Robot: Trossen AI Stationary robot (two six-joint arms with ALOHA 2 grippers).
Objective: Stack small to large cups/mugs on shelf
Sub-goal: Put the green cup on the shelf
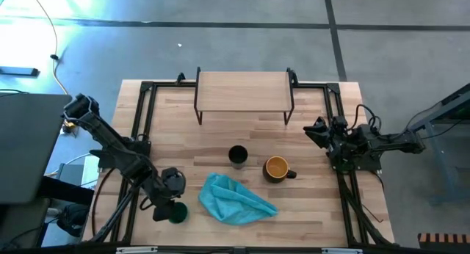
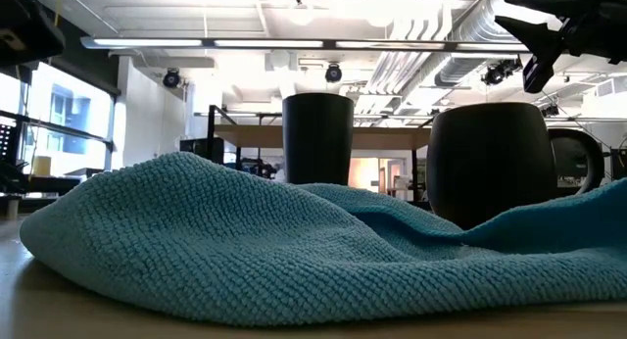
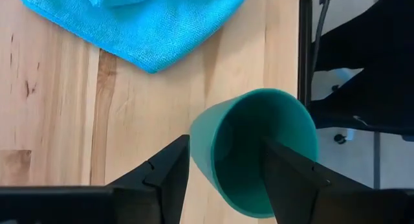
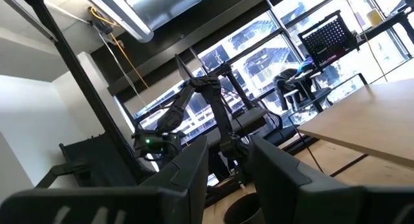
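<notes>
The small green cup [image 1: 178,213] [image 3: 259,133] stands upright near the table's near left corner. My left gripper [image 1: 170,202] [image 3: 225,146] is open and slants down over it. One finger is outside the cup's wall and the other is over its mouth. The taller black cup [image 1: 237,155] [image 2: 317,138] and the dark mug with the yellow inside [image 1: 276,168] [image 2: 490,163] stand mid-table. The shelf [image 1: 244,91] stands on its thin black legs at the far edge. My right gripper [image 1: 314,129] [image 4: 228,153] waits open, raised at the right.
A blue cloth [image 1: 233,200] [image 3: 142,23] lies crumpled between the green cup and the mug, in front of both dark vessels in the low view. A black frame rail [image 3: 304,49] runs along the table's edge right beside the green cup.
</notes>
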